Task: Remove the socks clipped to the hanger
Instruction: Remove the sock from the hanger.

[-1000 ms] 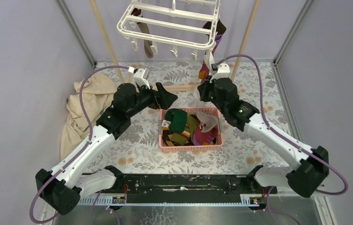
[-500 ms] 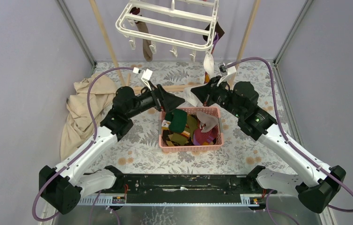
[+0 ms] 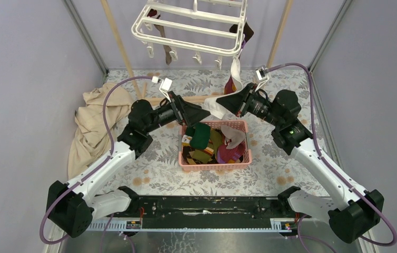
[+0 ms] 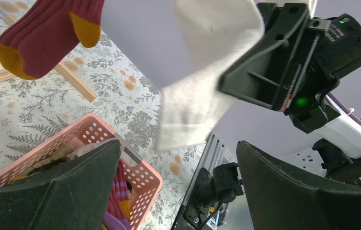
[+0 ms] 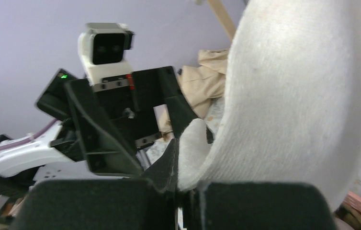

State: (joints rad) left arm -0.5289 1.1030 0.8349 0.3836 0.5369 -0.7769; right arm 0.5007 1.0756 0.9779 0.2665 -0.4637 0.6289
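Right fingers (image 3: 232,100) pinch a white sock (image 3: 216,108) above the pink basket (image 3: 215,165). Left fingers (image 3: 191,112) beside it are spread wide, empty.

place: robot lab test cell | evidence: lilac panel walls (image 3: 22,79), aluminium frame posts (image 3: 85,37)

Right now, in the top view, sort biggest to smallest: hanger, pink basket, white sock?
1. hanger, though it hangs nearer the camera, so unsure
2. pink basket
3. white sock
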